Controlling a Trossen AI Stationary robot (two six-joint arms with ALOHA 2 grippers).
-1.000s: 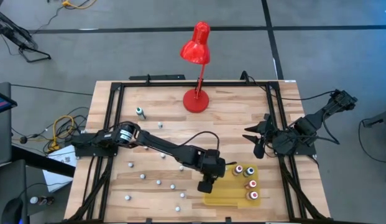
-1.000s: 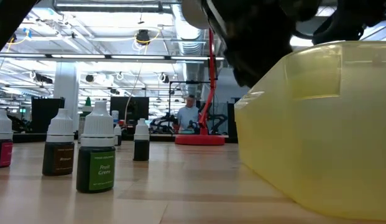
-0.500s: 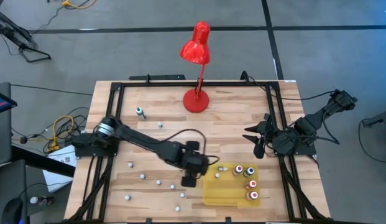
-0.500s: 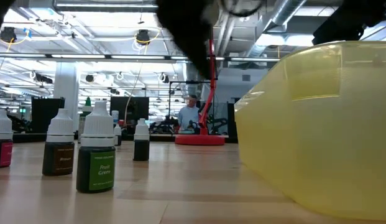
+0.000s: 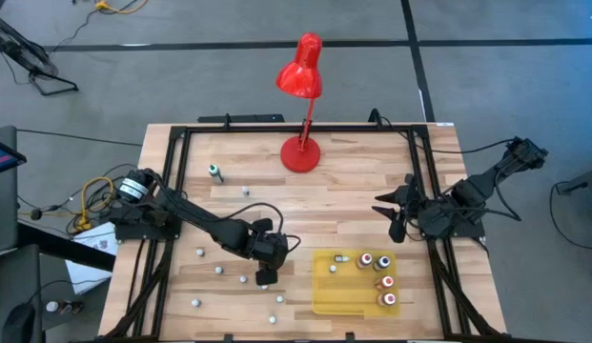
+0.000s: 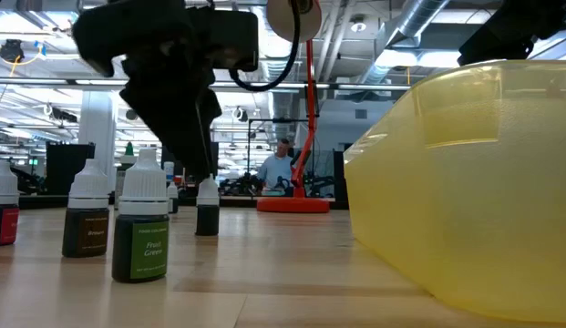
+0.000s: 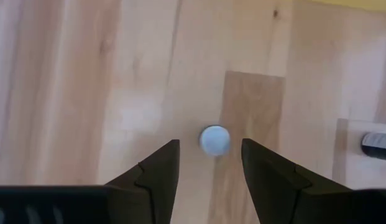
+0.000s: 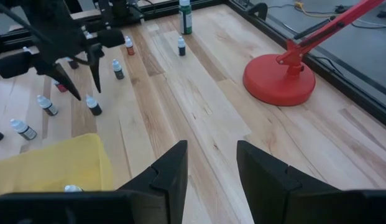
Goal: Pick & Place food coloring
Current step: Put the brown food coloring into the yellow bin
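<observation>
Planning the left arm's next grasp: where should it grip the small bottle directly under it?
Come straight down from above and close the fingers on the white cap and neck. The bottle stands upright, and the open left gripper already straddles it.

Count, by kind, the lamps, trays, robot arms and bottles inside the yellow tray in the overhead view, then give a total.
Red lamp: 1
Yellow tray: 1
Robot arms: 2 (left arm, right arm)
Bottles in the tray: 6
Total: 10

2 black jointed arms with looping black cables, each left end effector (image 7: 208,180) finger dark and wedge-shaped.
</observation>
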